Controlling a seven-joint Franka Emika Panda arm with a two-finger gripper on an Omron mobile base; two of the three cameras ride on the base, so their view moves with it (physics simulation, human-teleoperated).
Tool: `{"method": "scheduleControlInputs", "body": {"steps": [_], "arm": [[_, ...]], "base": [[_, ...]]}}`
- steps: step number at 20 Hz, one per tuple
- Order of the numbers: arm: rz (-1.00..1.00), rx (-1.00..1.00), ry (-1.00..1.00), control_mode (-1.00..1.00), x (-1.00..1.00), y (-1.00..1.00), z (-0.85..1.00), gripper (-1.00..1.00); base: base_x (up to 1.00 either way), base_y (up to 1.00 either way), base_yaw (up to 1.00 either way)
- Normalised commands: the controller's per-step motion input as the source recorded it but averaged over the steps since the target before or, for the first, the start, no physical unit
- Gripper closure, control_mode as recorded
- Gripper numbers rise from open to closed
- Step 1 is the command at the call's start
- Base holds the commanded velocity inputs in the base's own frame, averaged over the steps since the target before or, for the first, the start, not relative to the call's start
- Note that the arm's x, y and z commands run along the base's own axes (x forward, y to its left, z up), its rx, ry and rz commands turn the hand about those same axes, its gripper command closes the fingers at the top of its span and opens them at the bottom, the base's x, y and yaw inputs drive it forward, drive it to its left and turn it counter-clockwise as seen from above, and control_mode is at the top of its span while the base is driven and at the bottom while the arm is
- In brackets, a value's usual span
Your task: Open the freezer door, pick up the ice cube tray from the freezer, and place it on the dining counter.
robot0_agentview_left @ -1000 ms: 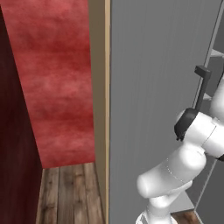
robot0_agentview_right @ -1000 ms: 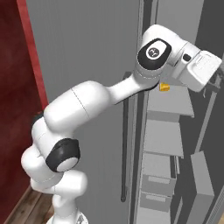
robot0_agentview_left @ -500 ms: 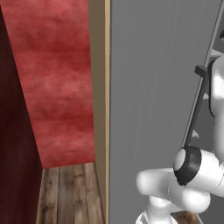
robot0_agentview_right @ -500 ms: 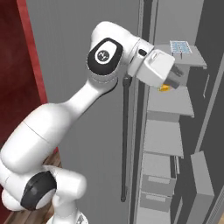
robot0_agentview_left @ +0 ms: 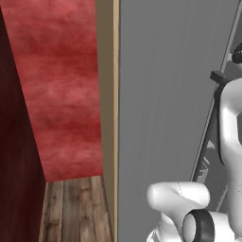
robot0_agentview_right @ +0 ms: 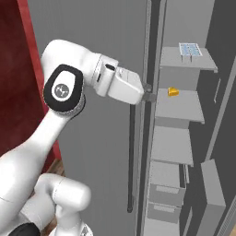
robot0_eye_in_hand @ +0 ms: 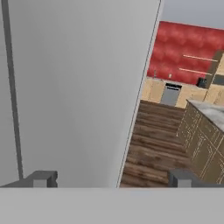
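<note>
1. Freezer door (robot0_agentview_right: 92, 50) is partly swung: interior shelves show in the right base view, and the free edge of the panel is visible in the hand view (robot0_eye_in_hand: 78, 87).
2. Gripper (robot0_eye_in_hand: 109, 179) jaws are spread wide with nothing between them; the tips are in free space, well short of the open door. In the right base view the hand sits left of the shelves, level with the middle shelf.
3. Ice cube tray (robot0_agentview_right: 190, 49) lies flat on the top shelf of the freezer (robot0_agentview_right: 184, 115), towards the back. A small yellow item (robot0_agentview_right: 173, 92) sits one shelf below it.
4. Step in hand, as I read it: finish clearing the door, then reach for the tray.
5. Doing it well: push the door wide enough that the elbow clears the edge, raise the hand to top-shelf height before going in, keep jaws wide, approach the tray along the shelf and stay off the shelf lip.
6. Dining counter (robot0_eye_in_hand: 210, 111) shows at right in the hand view.
</note>
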Motion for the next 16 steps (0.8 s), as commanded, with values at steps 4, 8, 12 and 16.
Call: {"method": "scheduleControlInputs", "body": {"steps": [4,8,12,16], "arm": [[0.35,0.03,0.1,-1.0,-0.39,0.77,-0.02,-1.0],[0.38,0.1,0.14,-1.0,-0.23,0.74,0.0,-1.0],[0.37,0.19,0.19,-1.0,-0.29,0.59,-0.01,-1.0],[0.38,0.24,0.14,-1.0,-0.14,0.56,-0.06,-1.0]], "base": [[0.0,0.0,0.0],[0.0,0.0,0.0],[0.0,0.0,0.0],[0.0,0.0,0.0]]}}
